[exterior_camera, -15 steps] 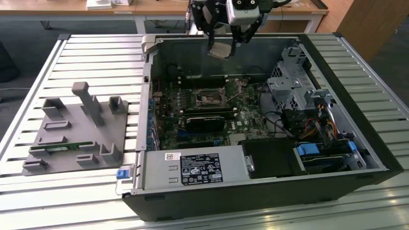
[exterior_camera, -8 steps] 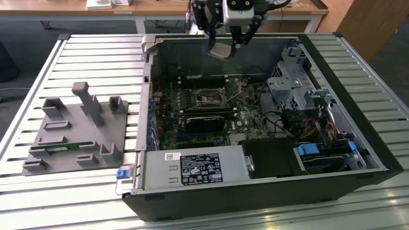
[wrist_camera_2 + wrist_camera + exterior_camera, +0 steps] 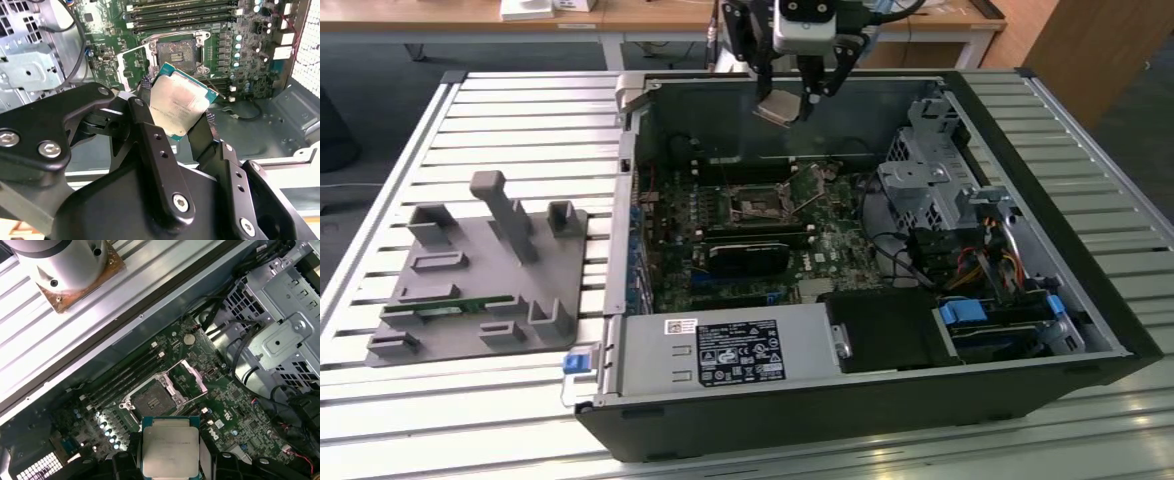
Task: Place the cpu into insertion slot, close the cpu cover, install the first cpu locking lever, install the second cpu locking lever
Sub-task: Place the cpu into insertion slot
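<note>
My gripper (image 3: 790, 98) hangs above the back of the open computer case, shut on the cpu (image 3: 778, 108), a flat square chip with a dull silver top, held tilted. In both wrist views the cpu (image 3: 177, 102) (image 3: 170, 450) sits face-on between the black fingers (image 3: 202, 131), well above the board. The insertion slot (image 3: 754, 203) (image 3: 176, 51) (image 3: 152, 400) is a black-rimmed square socket in the green board, with nothing in it. The cpu cover (image 3: 131, 60) (image 3: 189, 379), a thin silver frame, stands swung open beside the socket.
The case walls (image 3: 634, 180) ring the board. A black card (image 3: 747, 255) lies just in front of the socket, memory slots (image 3: 180, 15) beside it, a metal drive cage (image 3: 927, 180) at the exterior view's right. A grey fixture plate (image 3: 480, 270) sits at its left.
</note>
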`<state>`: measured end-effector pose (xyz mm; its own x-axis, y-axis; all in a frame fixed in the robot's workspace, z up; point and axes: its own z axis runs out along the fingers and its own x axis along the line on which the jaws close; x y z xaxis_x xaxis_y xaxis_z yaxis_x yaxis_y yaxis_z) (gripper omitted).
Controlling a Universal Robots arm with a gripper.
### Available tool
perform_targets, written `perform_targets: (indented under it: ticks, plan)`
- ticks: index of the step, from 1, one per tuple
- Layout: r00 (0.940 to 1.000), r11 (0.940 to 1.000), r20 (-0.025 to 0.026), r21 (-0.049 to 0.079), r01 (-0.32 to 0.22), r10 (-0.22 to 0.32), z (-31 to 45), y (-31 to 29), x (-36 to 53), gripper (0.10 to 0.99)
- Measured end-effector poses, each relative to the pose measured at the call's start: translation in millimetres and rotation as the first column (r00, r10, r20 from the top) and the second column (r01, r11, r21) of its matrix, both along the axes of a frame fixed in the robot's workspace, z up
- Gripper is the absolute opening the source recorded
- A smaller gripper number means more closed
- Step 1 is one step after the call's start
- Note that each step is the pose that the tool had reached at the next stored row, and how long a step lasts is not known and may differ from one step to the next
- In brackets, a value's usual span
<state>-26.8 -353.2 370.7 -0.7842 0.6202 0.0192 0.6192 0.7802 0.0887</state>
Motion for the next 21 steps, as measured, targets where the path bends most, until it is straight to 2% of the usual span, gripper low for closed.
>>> perform_targets:
  ticks: [8, 12, 15, 21]
  plan:
    - [0.9987, 0.9987, 0.0001, 0.0, 0.052, -0.052, -0.6, 0.7, -5.9, 0.545]
    - [0.9956, 0.9956, 0.0001, 0.0, 0.094, -0.094, -1.0, 1.0, -7.0, 0.545]
    - [0.9905, 0.9905, 0.0, 0.0, 0.137, -0.137, -1.8, 1.0, -7.0, 0.545]
    - [0.975, 0.975, 0.0004, -0.002, 0.222, -0.222, -3.5, 1.0, -7.1, 0.545]
